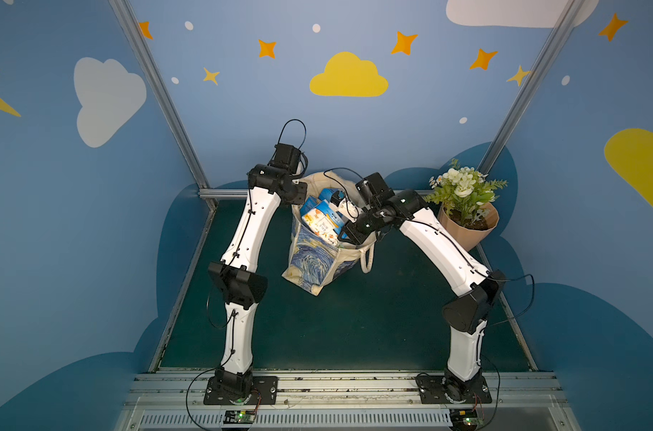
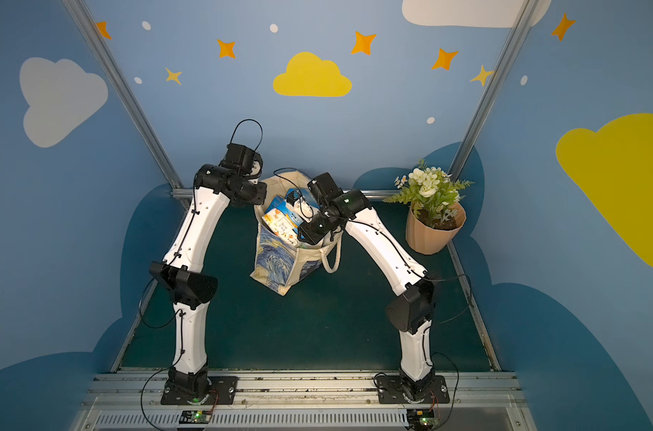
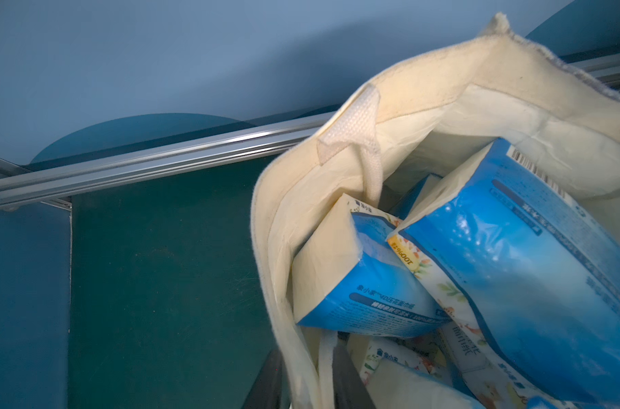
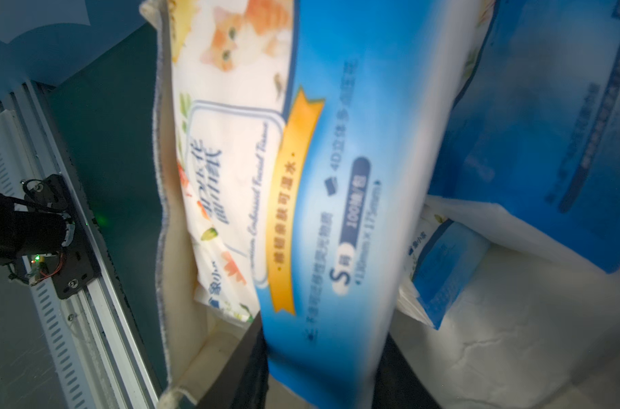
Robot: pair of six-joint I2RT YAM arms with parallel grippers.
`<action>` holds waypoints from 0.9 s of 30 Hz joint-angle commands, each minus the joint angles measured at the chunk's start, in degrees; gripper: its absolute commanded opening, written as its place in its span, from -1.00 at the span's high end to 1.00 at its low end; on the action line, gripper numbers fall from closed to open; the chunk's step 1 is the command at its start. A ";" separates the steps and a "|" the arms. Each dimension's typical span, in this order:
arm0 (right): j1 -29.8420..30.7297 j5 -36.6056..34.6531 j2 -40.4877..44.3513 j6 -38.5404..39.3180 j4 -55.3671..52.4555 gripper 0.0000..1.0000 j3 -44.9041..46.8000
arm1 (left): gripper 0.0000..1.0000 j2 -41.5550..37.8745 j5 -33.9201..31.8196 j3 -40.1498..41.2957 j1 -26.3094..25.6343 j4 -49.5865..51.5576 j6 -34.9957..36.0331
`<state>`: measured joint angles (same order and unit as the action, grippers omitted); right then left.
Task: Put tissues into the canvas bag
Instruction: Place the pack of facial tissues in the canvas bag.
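Past the front rail [image 1: 340,384] and across the green mat [image 1: 355,328], the canvas bag [image 1: 313,261] is seen standing upright between the two arms. At its near rim, a tissue pack [image 4: 337,177] is clamped between the jaws of the right gripper [image 4: 330,357]. The pack's long axis runs straight out from the jaws and points into the bag's mouth, so the coming release is judged to turn on that far end being carried lower, past the rim. Other tissues [image 3: 365,283] are already piled inside, tilted against one another and reaching almost to the rim. On the far left side of the mouth, a fold of the cloth rim is pinched by the closed jaws of the left gripper [image 3: 306,375], by which the mouth is held open. No pack is seen outside the bag in either top view. Farther back, to the right, a flowerpot [image 1: 467,227] is seen well apart from the bag, by the painted wall.
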<state>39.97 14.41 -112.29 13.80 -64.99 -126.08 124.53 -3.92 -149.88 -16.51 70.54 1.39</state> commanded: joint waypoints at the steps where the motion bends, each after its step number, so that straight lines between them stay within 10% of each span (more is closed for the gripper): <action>1: 1.21 0.70 -3.49 0.67 -6.78 0.10 -4.70 | 0.47 -0.43 -0.73 -0.91 0.19 0.65 -0.59; 8: 1.50 5.11 -11.17 -1.58 -8.18 -0.08 -16.77 | 0.48 -0.43 -0.55 -0.68 0.16 1.48 -1.21; 16: 0.16 -0.45 -6.69 -3.77 -6.52 -0.54 -9.56 | 0.50 -0.25 -1.61 -0.58 0.18 2.69 -1.12; 27: -4.41 0.38 5.16 -13.27 11.65 -0.66 -1.40 | 0.51 0.01 -1.09 -0.58 0.18 1.92 -1.30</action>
<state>35.70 15.40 -111.15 4.23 -60.99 -129.34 124.53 -4.82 -149.88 -16.51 71.83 0.58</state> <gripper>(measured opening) 0.826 0.248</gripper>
